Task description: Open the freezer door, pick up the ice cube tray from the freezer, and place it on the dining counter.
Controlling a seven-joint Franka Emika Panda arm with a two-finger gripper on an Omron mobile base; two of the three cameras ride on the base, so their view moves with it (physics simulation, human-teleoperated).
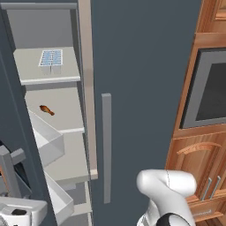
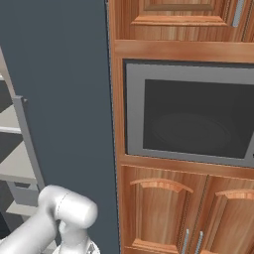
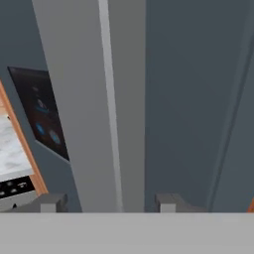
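The freezer [image 1: 39, 26] stands open, its pale shelves showing. On the top shelf rests the ice cube tray [image 1: 51, 58], white with pale blue cells. The freezer door [image 1: 15, 110] is swung out at the far left, with white bins [image 1: 48, 141] on its inner side. In the hand view the door's long grey bar handle [image 3: 114, 114] runs between my fingertips [image 3: 49, 202], beside the black dispenser panel [image 3: 42, 119] with blue lights. My gripper [image 3: 109, 203] is open around that handle, low at the left [image 1: 11, 170]. The dining counter is out of view.
A small orange-brown item [image 1: 47, 110] lies on the second shelf. The plain dark door [image 1: 145, 88] with its own bar handle [image 1: 106, 145] is closed beside the freezer. Right of it, wooden cabinets hold a built-in oven [image 2: 193, 119]. A marble worktop [image 3: 12, 149] shows past the door.
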